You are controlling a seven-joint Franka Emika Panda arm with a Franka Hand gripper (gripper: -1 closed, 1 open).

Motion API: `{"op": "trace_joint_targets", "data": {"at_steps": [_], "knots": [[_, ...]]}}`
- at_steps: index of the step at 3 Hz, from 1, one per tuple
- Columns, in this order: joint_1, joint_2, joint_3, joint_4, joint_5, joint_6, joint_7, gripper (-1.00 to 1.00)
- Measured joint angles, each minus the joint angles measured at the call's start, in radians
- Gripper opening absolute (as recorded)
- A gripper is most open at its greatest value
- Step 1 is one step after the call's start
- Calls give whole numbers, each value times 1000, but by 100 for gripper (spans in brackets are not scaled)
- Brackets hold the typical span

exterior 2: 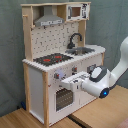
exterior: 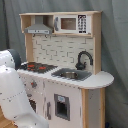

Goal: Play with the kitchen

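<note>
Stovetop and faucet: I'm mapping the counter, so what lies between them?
The sink lies between the stovetop and the faucet, as both exterior views show.

The kitchen [exterior 2: 60, 65] is seen at the centre of both exterior views, set on a wooden surface before a curtain [exterior: 115, 50]. In the second exterior view, the stovetop [exterior 2: 52, 59] is placed left of the sink [exterior 2: 82, 50], and the faucet [exterior 2: 75, 39] rises behind the sink. The hood [exterior 2: 49, 20] is hung at the upper left, above the stovetop, with the microwave [exterior 2: 79, 11] beside it at the upper right. The oven door [exterior 2: 62, 97] is found below the stovetop. The arm [exterior 2: 112, 75] is reached in from the right edge, its end apparently against the front panel above the oven door. In the first exterior view, the arm fills the lower left corner, before the kitchen.
</note>
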Motion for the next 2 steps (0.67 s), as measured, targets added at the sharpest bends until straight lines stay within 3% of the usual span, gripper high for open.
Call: {"op": "trace_joint_targets", "data": {"at_steps": [1, 2], "knots": [[-36, -28, -2, 42, -6, 33, -76, 100], [-39, -82, -56, 52, -41, 60, -26, 100]]}}
